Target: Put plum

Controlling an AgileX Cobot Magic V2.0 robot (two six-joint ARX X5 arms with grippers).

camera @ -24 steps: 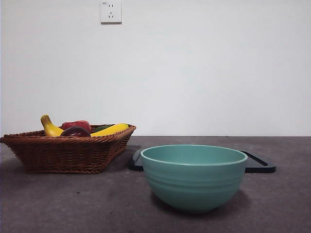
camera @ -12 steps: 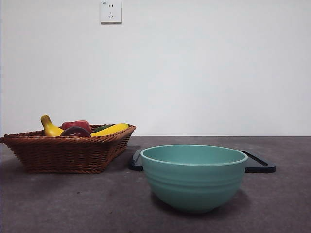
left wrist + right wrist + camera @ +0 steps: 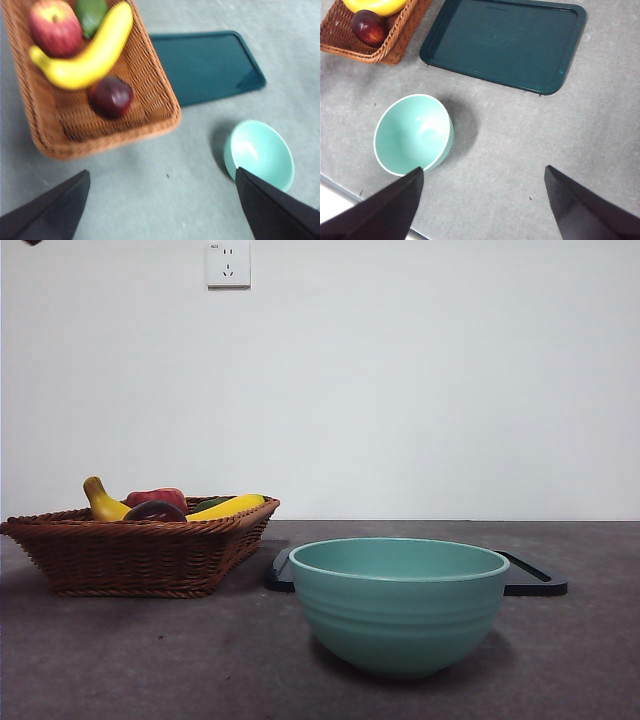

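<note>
The plum [image 3: 111, 96], small, glossy and dark maroon, lies in the wicker basket [image 3: 150, 117] near its front rim, beside a banana [image 3: 85, 60]. The front view shows only the plum's [image 3: 155, 511] top above the basket [image 3: 130, 555] rim, and the right wrist view catches the plum [image 3: 369, 27] at a corner. My left gripper [image 3: 162, 172] hovers high over the table just in front of the basket, jaws open and holding nothing. High over the bowl and tray, my right gripper [image 3: 484, 169] is open too.
A teal bowl [image 3: 400, 605] stands near the table's front, right of the basket. A dark green tray [image 3: 535, 580] lies flat behind it. The basket also holds a red apple [image 3: 54, 27] and a green fruit [image 3: 91, 14].
A small black tip has come into the top left corner of the front view. The basket, bowl and tray have not moved.
</note>
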